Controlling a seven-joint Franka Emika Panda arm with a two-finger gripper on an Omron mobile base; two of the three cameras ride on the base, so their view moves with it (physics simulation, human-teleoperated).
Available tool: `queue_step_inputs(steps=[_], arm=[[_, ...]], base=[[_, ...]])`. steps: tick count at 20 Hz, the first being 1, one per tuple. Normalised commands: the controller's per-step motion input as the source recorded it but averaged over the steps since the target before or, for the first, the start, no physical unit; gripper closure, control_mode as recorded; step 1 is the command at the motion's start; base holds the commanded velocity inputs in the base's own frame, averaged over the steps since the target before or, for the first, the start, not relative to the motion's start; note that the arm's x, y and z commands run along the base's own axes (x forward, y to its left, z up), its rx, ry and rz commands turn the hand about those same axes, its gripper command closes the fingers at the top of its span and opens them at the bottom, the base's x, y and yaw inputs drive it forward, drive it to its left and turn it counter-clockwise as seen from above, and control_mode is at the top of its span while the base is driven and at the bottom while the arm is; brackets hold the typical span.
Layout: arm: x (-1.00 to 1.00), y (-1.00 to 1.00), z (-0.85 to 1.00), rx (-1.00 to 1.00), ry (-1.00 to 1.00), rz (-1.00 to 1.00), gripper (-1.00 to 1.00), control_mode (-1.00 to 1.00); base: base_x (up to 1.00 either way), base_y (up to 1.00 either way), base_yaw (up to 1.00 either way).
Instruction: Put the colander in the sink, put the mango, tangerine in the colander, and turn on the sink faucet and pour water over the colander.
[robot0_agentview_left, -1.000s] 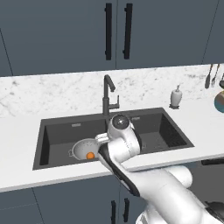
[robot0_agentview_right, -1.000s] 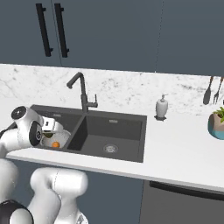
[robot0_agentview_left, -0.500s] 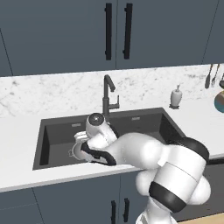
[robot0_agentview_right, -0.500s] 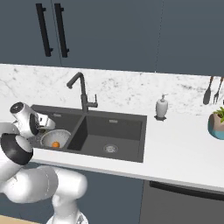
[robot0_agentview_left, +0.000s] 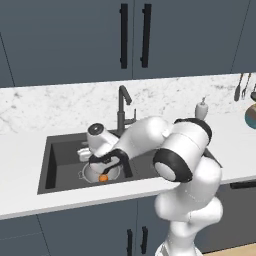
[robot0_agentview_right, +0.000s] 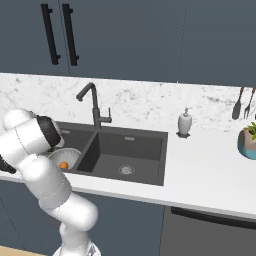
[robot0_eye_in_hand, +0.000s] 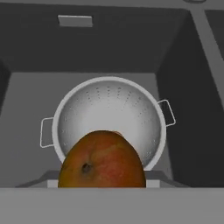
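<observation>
The silvery perforated colander (robot0_eye_in_hand: 109, 107) stands on the floor of the left basin of the dark sink (robot0_agentview_left: 60, 160), and also appears as colander (robot0_agentview_left: 95, 172) and colander (robot0_agentview_right: 69, 156). The orange tangerine (robot0_agentview_left: 103, 178) lies inside it, tangerine (robot0_agentview_right: 63, 165). My gripper (robot0_agentview_left: 107, 161) hangs just above the colander, shut on the mango (robot0_eye_in_hand: 103, 164), a reddish-green oval that covers my fingertips and the colander's near rim in the hand view. The black gooseneck faucet (robot0_agentview_left: 122, 106) rises behind the basins, faucet (robot0_agentview_right: 93, 102), with no water visible.
A white soap dispenser (robot0_agentview_left: 201, 107) stands on the counter right of the sink, soap dispenser (robot0_agentview_right: 185, 122). A potted plant (robot0_agentview_right: 248, 142) sits at the far right, with utensils (robot0_agentview_right: 241, 104) hanging on the wall. My arm arcs over the sink's front edge.
My hand has swung left from above the sink's middle and come down over the colander in the left basin, carrying the mango. The tangerine and colander have stayed put.
</observation>
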Motion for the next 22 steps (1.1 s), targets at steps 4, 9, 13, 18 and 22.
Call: queue_step_inputs(steps=[4,9,13,18,22], arm=[[0.36,0.1,-0.59,-0.06,0.1,-0.09,1.0,-1.0],[0.27,0.05,-0.6,-0.07,0.09,-0.09,1.0,-1.0],[0.24,0.04,-0.47,-0.05,0.06,-0.09,1.0,-1.0],[0.33,0.06,-0.24,-0.02,0.04,-0.11,1.0,-1.0],[0.47,0.01,-0.12,-0.02,0.04,-0.14,-1.0,-1.0]], base=[[0.0,0.0,0.0],[0.0,0.0,0.0],[0.0,0.0,0.0],[0.0,0.0,0.0],[0.0,0.0,0.0]])
